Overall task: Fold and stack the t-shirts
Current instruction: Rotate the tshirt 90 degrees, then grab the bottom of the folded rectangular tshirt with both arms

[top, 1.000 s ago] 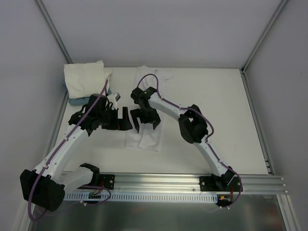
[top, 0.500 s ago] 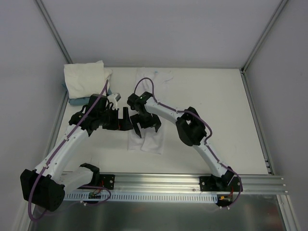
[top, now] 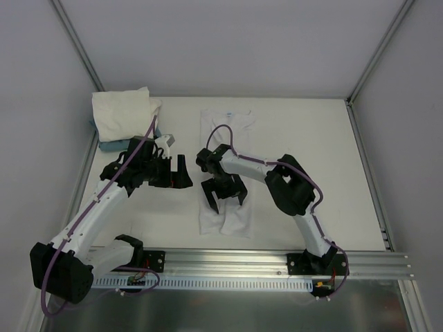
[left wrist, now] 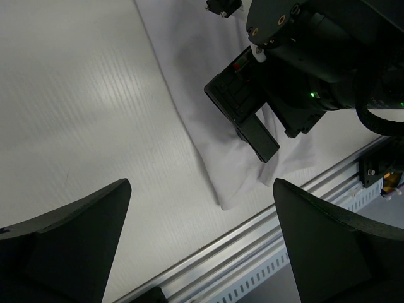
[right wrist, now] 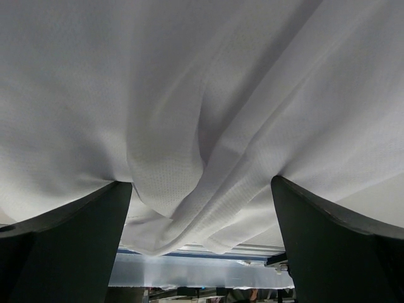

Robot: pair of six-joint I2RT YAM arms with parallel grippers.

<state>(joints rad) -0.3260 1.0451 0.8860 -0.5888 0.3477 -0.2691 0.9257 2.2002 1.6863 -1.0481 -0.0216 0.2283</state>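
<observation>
One white t-shirt (top: 226, 124) lies folded into a long narrow strip down the middle of the table, also seen in the left wrist view (left wrist: 189, 69). My right gripper (top: 225, 194) presses down on its near half, open, with the cloth (right wrist: 202, 95) bunched in wrinkles between the wide-apart fingers (right wrist: 63, 246). My left gripper (top: 180, 173) hangs open over bare table just left of the strip, holding nothing (left wrist: 202, 252). A pile of folded white t-shirts (top: 123, 111) sits in the back left corner.
A teal-blue flat item (top: 111, 145) lies under the pile. The metal rail (top: 277, 261) runs along the near edge, also in the left wrist view (left wrist: 278, 249). Grey walls close in the left, back and right sides.
My right gripper has moved toward the near edge and a little right, dragging the folded shirt with it. The left gripper has hardly moved.
</observation>
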